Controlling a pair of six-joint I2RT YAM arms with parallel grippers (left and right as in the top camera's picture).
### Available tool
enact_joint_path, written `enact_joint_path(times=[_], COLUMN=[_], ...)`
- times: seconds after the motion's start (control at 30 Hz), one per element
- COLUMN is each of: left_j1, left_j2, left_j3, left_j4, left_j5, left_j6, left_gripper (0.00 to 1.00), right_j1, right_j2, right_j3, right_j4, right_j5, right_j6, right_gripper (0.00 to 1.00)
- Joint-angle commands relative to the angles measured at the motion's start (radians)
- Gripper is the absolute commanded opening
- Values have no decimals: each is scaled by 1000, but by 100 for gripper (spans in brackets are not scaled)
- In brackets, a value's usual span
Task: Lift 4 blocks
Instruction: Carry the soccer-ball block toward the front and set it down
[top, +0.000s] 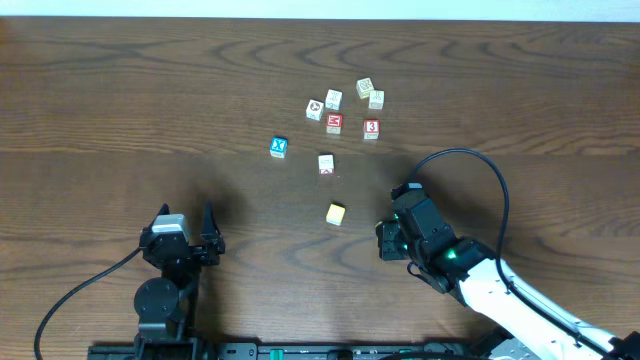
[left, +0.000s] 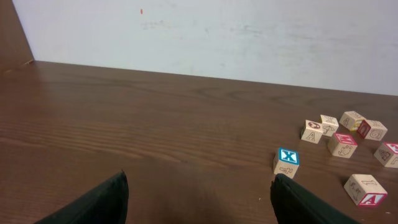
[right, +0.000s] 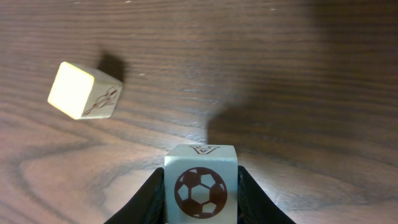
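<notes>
My right gripper (right: 201, 205) is shut on a white block (right: 201, 185) with a brown soccer ball on its face. Its black fingers (right: 152, 199) press both sides. A pale yellow block (right: 84, 91) lies on the table ahead and to the left, also seen as the yellow block (top: 335, 213) left of the right gripper (top: 386, 240). The held block is hidden in the overhead view. Farther back lie a white block with red marks (top: 326, 164) and a red "3" block (top: 371, 128). My left gripper (top: 186, 216) stands open and empty at the near left (left: 199, 200).
A blue X cube (top: 279, 147) (left: 286, 162) sits left of the cluster. A red lettered cube (top: 334, 124) and several pale cubes (top: 365, 90) are grouped at the back centre. A black cable (top: 470, 160) loops over the right arm.
</notes>
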Motion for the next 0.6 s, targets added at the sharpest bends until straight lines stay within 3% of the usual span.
enact_joint_path(times=[0.0,0.57], left_j1=[-3,-3], left_j2=[-1,-1], left_j3=[-16,-16], left_j4=[-44,-44], left_j5=[-19,-19], left_j6=[-13,-13], left_gripper=[74,73], right_j1=[17,21], right_j2=[33,175], right_j3=[-6,-6], right_j4=[3,40], right_j5=[48,46], right_j6=[66,116], right_gripper=[20,19])
